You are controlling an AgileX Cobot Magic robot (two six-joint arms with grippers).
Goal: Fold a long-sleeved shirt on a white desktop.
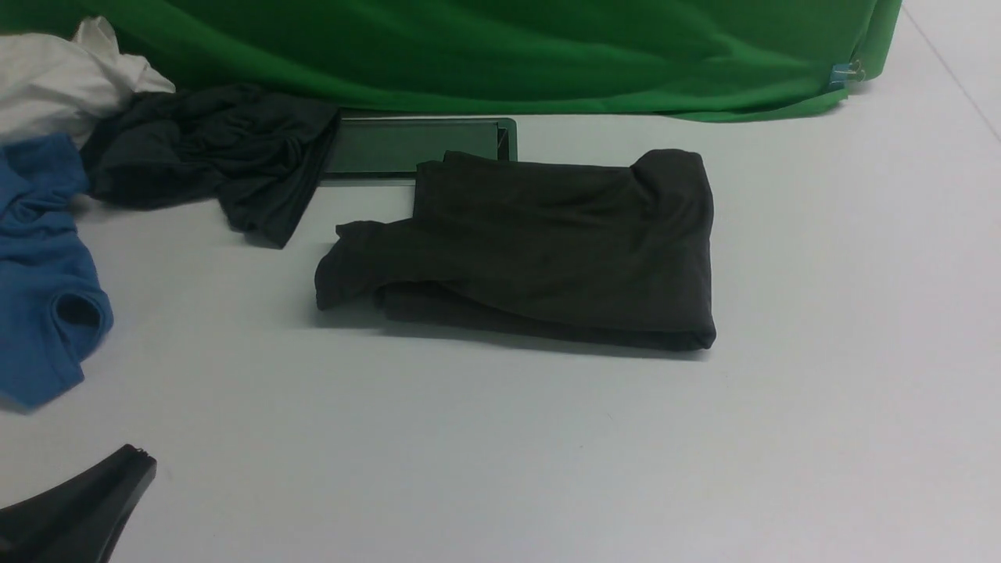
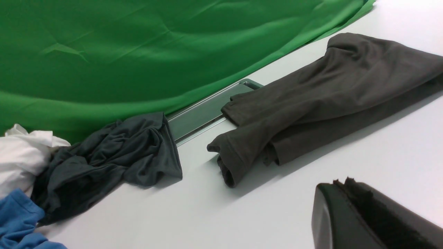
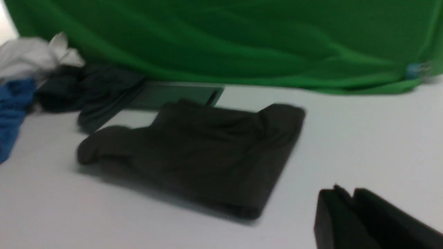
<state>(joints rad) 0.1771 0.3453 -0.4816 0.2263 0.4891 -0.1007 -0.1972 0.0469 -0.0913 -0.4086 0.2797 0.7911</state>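
We judge the long-sleeved shirt (image 1: 547,250), centre frame, nearly folded; tuck its left cuff (image 1: 336,266) under. Both pincers, left (image 1: 137,461) and right (image 3: 346,197), sit closed, empty.

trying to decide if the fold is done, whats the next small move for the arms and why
Probably tuck the stray sleeve cuff back onto the long-sleeved shirt with the left gripper. The shirt lies folded in a compact block on the white desktop, but that cuff sticks out on its left side. Both grippers are shut, empty and clear of the cloth, the right gripper too.
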